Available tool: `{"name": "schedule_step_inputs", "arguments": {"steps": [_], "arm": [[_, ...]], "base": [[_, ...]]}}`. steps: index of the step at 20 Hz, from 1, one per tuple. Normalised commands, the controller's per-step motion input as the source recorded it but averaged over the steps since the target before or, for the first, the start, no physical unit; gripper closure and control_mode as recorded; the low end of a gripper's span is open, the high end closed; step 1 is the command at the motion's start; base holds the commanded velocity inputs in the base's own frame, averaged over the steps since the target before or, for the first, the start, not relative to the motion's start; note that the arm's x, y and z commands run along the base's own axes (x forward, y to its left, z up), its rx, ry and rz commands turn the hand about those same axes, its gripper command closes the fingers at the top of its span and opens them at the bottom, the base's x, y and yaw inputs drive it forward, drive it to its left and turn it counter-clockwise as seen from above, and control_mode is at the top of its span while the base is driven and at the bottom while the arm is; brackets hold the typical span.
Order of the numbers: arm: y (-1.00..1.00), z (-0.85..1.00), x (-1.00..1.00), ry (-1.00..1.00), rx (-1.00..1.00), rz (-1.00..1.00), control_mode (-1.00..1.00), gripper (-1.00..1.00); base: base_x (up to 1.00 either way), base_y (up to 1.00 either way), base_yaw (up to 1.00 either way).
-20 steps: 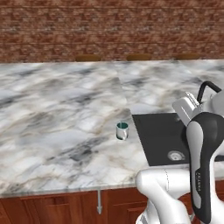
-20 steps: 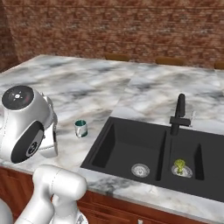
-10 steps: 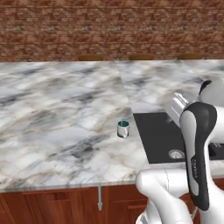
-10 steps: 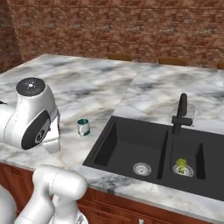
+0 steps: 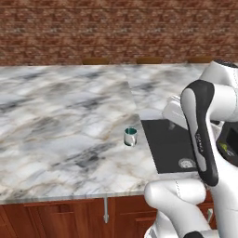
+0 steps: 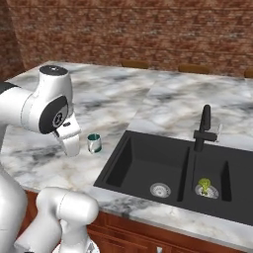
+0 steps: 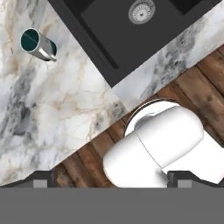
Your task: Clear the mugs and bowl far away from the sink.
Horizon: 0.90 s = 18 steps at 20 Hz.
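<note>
Gripper [image 7: 112, 177]: two dark tips at the lower corners of the hand view, set wide apart, nothing between them; open, holding nothing; aimed down past the counter's front edge at wood floor.

Mug [image 7: 38, 44]: small teal cup, pale grey-white outside, dark teal inside; upright on the marble counter [image 7: 57, 100], just beside the left rim of the sink [image 7: 109, 26], not touching it; well apart from the gripper. Seems empty.

Handling, by judgement: rigid, light, probably glazed and somewhat slippery; breakable if dropped on stone. Handle discernible on the side. Best hold likely across the body, fingers on opposite sides of the wall below the rim; alternative, one finger inside and one outside the rim. Squeeze gently; lift straight before carrying away from the sink.

Views compared:
- Hand view: mug from above, open mouth and inner colour plain; counter edge, wood floor below, one round drain [image 7: 141, 11].
- Left base view: mug [image 5: 130, 136] side-on, standing clear on open marble; much of the sink hidden behind the arm.
- Right base view: mug [image 6: 94, 143] close beside the arm's wrist; both basins, faucet [image 6: 203, 128], and a small green thing [image 6: 204, 186] on the right drain, unidentifiable.

Bowl and any second mug: not located here.
</note>
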Motion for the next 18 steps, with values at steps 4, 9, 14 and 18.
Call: {"name": "schedule_step_inputs", "arguments": {"steps": [4, 9, 14, 18], "arm": [[0.08, -0.2, 0.49, -0.01, -0.1, 0.19, -1.0, -1.0], [0.07, -0.33, 0.54, -0.08, -0.01, 0.16, -1.0, -1.0], [0.15, -0.44, 0.43, -0.09, -0.03, 0.12, -1.0, -1.0], [0.22, -0.28, 0.5, -0.02, -0.06, 0.08, -1.0, -1.0]], "base": [[0.0, 0.0, 0.0], [0.0, 0.0, 0.0], [0.0, 0.0, 0.0], [0.0, 0.0, 0.0]]}}
